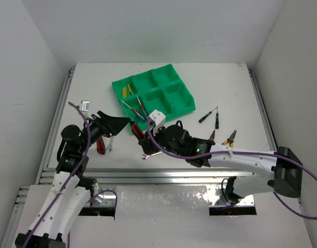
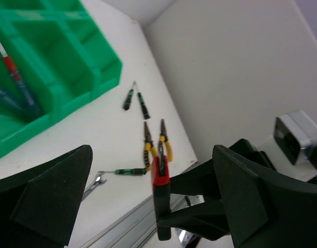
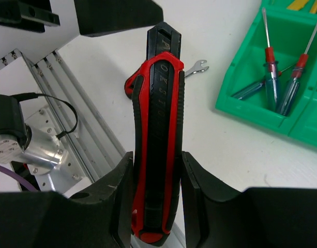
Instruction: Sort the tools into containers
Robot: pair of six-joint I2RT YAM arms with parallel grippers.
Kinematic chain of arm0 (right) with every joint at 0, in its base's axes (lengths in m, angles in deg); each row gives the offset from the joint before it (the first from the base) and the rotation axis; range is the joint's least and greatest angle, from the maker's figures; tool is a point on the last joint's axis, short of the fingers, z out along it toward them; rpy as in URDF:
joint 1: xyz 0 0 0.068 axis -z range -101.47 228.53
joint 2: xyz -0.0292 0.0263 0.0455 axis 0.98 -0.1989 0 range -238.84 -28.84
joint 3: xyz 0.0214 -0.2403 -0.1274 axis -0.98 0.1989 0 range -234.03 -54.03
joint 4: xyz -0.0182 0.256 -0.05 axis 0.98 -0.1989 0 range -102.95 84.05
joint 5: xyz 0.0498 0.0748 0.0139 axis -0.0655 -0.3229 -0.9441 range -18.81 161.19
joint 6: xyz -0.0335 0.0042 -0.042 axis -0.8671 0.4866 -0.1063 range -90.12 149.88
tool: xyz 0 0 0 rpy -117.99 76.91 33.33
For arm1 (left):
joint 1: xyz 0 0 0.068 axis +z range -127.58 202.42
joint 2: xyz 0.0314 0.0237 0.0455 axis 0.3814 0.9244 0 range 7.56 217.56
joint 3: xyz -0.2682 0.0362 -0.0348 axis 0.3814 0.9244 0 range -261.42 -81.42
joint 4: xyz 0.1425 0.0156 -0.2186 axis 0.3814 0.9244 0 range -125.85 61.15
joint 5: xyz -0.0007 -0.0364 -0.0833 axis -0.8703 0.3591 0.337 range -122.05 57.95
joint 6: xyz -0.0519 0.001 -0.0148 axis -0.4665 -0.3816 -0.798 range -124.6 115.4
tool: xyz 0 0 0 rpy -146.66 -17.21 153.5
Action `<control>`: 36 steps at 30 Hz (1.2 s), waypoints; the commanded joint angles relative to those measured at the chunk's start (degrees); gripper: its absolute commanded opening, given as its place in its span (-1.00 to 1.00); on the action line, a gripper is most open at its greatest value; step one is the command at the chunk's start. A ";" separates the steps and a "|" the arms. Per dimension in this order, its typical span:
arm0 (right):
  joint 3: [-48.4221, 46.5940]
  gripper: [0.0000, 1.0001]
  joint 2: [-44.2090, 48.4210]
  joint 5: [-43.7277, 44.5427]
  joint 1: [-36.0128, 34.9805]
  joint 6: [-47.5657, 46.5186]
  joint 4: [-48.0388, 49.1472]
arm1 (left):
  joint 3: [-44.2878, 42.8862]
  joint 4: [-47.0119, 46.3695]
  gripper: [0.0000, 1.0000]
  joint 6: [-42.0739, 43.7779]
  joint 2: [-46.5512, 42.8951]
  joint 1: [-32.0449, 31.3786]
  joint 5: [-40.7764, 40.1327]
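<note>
The right fingers pinch the red-handled knife from both sides.

The right gripper clamps a red-and-black knife between both fingers, and the handle runs lengthwise up the view. Another red handle peeks out from behind the knife's far end, on the white table. Just right of that end lies a silver wrench. Further right of the knife, a green tray holds thin screwdrivers in its nearest compartment. Left of the knife runs a grooved metal rail.
</note>
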 commanded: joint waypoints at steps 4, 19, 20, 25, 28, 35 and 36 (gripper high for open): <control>-0.90 -1.00 2.91 1.48 -0.27 -3.23 4.14 | 2.70 -16.61 0.95 -6.87 2.67 -2.37 6.65; -2.85 -1.00 2.38 2.96 -0.27 -4.72 3.88 | -0.45 -14.33 -1.00 -1.33 14.80 -16.70 -9.34; -2.58 -0.97 2.82 3.40 -0.27 -4.90 3.79 | -1.07 -13.37 -1.00 -1.42 15.76 -16.62 -12.31; -0.20 0.98 5.54 10.77 -0.09 -4.11 -0.23 | -8.97 -7.67 -1.00 -0.64 23.75 -16.70 -24.61; 0.50 0.98 8.96 20.35 1.39 -2.10 -8.40 | -19.86 -4.05 -1.00 2.53 35.77 -15.04 -34.38; 7.26 0.98 21.53 21.86 3.86 -1.12 -16.85 | -54.29 5.16 -1.00 6.21 71.32 -8.45 -40.10; 8.40 0.98 22.76 21.69 3.95 -1.03 -18.08 | -63.47 6.32 -1.00 7.27 74.88 -7.92 -40.11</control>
